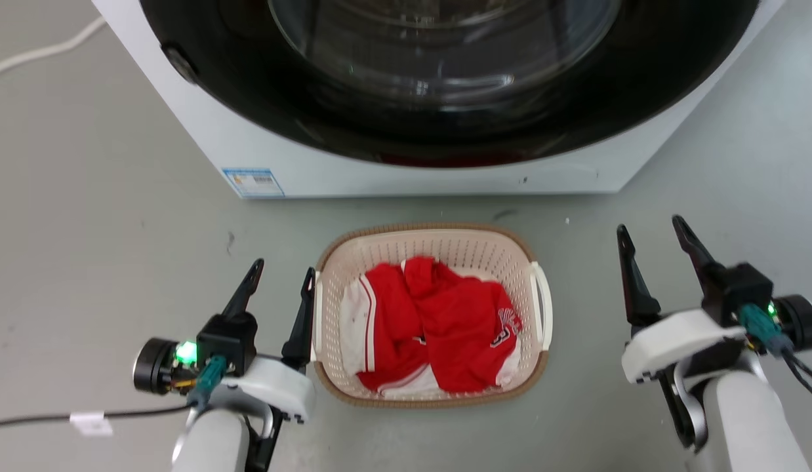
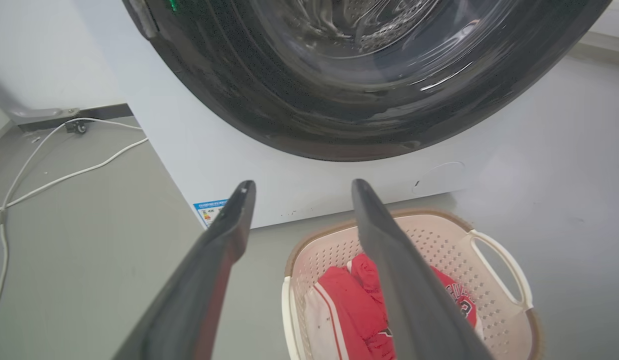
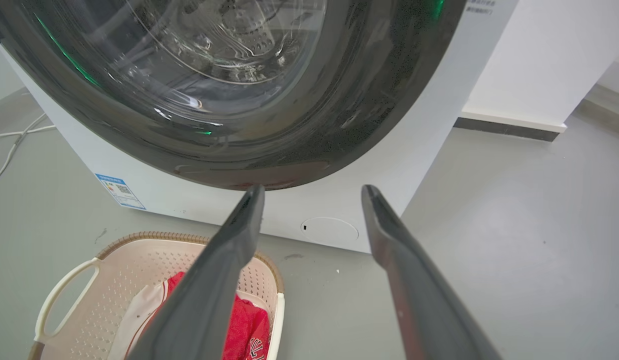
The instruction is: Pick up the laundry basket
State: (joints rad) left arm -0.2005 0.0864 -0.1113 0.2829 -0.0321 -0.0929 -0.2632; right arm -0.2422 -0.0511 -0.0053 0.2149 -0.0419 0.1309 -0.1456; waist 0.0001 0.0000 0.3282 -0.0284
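Laundry basket (image 1: 458, 252) is set on the floor between the two claws, red garments (image 1: 445, 328) inside. Left claw (image 1: 284, 267) is spread, inner finger just beside the left handle (image 1: 316, 314); contact cannot be told. Right claw (image 1: 649, 225) is spread, well apart from the right handle (image 1: 544, 305). Basket is judged light, stiff, slightly slippery plastic, best taken by both handles. Washer (image 1: 406, 170) is close ahead of the fingertips; open floor is left outboard of each claw

The laundry basket (image 1: 445, 252) sits on the floor (image 1: 104, 229) in front of the washer (image 1: 412, 176). Clothes (image 1: 445, 328) lie in it. It is between the left gripper (image 1: 284, 266) and the right gripper (image 1: 649, 223).
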